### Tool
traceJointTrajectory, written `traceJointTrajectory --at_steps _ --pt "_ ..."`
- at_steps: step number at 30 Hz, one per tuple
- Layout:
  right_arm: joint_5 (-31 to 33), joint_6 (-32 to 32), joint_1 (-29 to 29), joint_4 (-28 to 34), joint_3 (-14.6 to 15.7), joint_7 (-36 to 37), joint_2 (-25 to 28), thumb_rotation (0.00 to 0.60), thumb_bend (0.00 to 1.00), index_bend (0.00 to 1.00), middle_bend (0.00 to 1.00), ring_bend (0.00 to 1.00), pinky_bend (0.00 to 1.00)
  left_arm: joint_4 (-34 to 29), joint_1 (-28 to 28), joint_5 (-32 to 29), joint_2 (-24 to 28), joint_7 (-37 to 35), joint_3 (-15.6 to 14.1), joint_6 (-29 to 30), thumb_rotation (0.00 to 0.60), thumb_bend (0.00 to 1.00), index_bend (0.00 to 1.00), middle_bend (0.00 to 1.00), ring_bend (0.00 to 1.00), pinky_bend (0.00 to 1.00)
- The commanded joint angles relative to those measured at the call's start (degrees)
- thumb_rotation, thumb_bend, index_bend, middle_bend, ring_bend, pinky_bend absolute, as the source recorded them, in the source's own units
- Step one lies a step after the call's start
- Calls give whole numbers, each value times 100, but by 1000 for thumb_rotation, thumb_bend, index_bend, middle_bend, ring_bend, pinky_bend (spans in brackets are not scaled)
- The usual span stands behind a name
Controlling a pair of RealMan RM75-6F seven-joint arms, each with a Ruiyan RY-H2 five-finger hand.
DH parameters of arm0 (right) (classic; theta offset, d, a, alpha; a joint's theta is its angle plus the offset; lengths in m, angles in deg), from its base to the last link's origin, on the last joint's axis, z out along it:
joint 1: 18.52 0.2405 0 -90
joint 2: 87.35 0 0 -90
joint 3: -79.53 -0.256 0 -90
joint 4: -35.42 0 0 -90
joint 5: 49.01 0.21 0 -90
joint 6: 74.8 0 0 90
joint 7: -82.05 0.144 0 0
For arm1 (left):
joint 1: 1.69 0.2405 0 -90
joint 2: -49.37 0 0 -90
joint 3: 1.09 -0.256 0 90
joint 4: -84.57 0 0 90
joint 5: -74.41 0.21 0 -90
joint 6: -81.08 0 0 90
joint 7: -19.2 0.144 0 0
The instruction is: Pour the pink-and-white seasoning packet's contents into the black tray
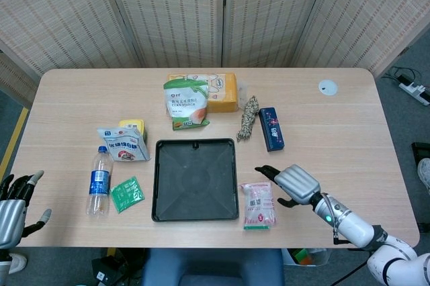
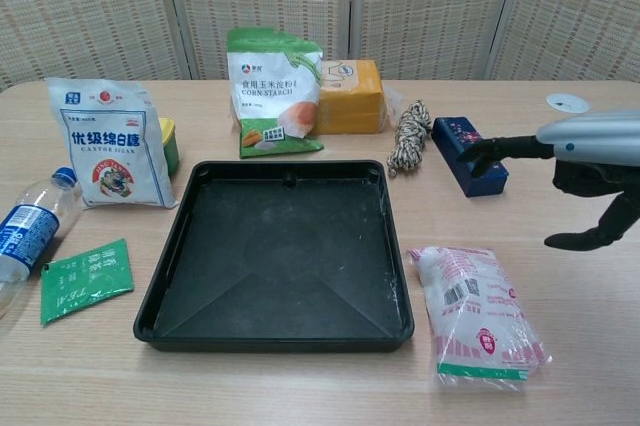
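Observation:
The pink-and-white seasoning packet (image 1: 259,204) (image 2: 476,312) lies flat on the table just right of the black tray (image 1: 195,179) (image 2: 279,252). No contents are visible in the tray. My right hand (image 1: 293,184) (image 2: 585,181) hovers palm-down just right of the packet with its fingers spread, holding nothing. My left hand (image 1: 13,205) shows at the lower left edge of the head view, fingers apart and empty, well away from the tray.
Left of the tray lie a water bottle (image 1: 99,181), a green sachet (image 1: 126,193) and a sugar bag (image 1: 123,144). Behind it stand a corn starch bag (image 1: 186,103), an orange pack (image 1: 220,91), a rope bundle (image 1: 248,118) and a dark blue box (image 1: 271,129).

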Motion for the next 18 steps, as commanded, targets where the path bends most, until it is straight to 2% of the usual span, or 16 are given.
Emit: traceJointTrajectory --at_steps 1,6,11,18 --pt "-455 -106 235 -230 262 -638 -156 600 298 0 95 865 953 -51 -1 3 21 35 1 0 600 358 106 188 145 13" --pt "-978 -68 373 -473 525 -1057 -334 600 282 0 53 837 953 -141 0 14 49 89 -5 -2 600 357 105 188 142 13" --pt "-1348 -11 438 -753 787 -1278 -565 600 282 0 55 834 953 -205 20 10 85 129 -17 10 600 357 104 188 142 12" --pt "-1560 171 482 -1158 908 -1477 -796 600 282 15 67 837 953 -245 37 -5 98 152 -22 13 600 357 104 188 142 10"
